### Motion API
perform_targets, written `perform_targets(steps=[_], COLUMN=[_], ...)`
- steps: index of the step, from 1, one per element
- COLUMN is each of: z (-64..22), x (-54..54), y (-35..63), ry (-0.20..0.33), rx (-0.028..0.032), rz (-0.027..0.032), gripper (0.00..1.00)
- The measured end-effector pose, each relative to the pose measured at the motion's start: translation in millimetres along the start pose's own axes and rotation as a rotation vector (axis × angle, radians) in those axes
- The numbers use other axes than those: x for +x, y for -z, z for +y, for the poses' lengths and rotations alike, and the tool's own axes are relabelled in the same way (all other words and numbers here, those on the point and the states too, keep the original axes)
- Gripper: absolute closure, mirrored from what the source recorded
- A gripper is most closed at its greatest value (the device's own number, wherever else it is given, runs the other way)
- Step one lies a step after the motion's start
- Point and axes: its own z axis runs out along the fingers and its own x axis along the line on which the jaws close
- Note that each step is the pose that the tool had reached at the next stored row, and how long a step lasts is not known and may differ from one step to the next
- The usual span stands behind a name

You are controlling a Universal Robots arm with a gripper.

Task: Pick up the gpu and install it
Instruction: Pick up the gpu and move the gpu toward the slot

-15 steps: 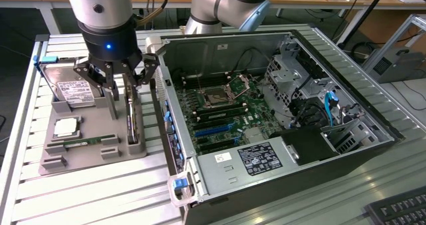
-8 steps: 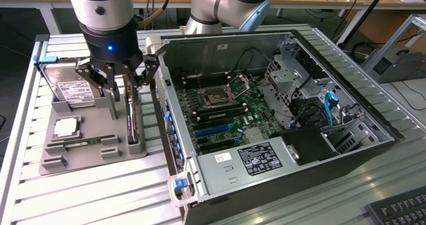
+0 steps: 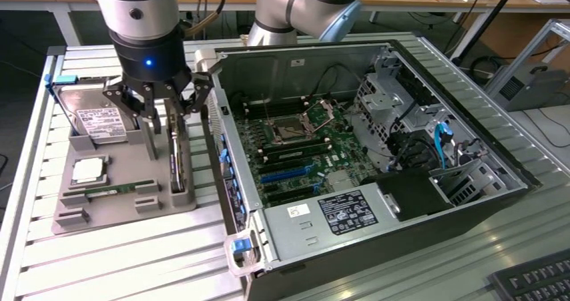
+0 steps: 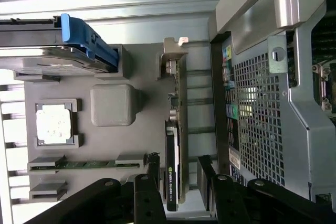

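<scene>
Two black fingers (image 4: 206, 172) astride thin gpu (image 4: 177, 124)

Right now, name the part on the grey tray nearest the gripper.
The gpu, standing on edge beside the computer case, straddled by the open gripper; the hard drive, processor and memory stick lie farther off.

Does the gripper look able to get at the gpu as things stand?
Probably yes. The gpu stands on edge in the gray holder, its top edge bare, and the open gripper hangs over it with a finger on each side.
</scene>
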Motion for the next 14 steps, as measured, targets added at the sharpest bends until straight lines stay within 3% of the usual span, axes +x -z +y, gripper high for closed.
perform_targets(steps=[14], z=[-0.2], x=[0.4], y=[-6.9], ry=[0.000], rx=[0.0023], rz=[-0.0001], gripper=[0.58])
